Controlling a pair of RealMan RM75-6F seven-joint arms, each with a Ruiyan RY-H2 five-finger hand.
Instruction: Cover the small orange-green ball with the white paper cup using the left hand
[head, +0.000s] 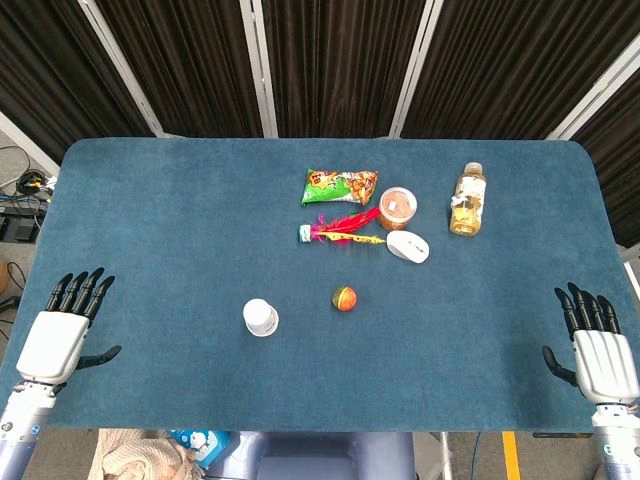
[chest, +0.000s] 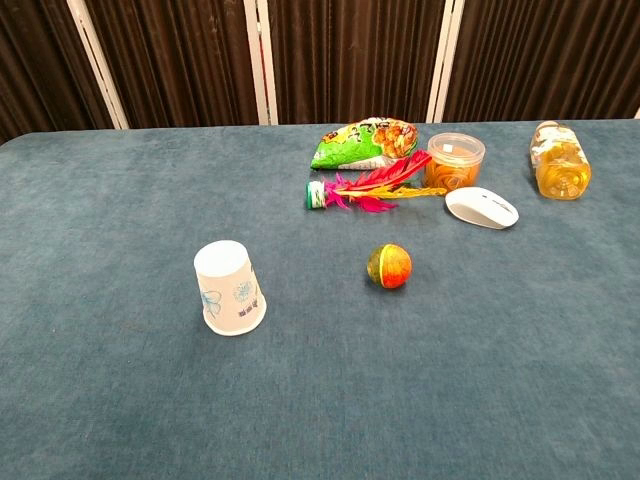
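The white paper cup (head: 260, 317) (chest: 230, 288) stands upside down on the blue table, left of centre. The small orange-green ball (head: 344, 298) (chest: 389, 266) lies a short way to its right, apart from it. My left hand (head: 62, 331) is held above the table's near left edge, fingers spread and holding nothing, far from the cup. At the near right edge my right hand (head: 600, 347) is held the same way, empty. Neither hand shows in the chest view.
Behind the ball lie a feathered shuttlecock (head: 338, 229), a green snack bag (head: 340, 185), a round clear-lidded tub (head: 399, 207), a white mouse (head: 408, 246) and a bottle of yellow drink (head: 467, 199). Dark curtains hang behind the table (head: 150, 230).
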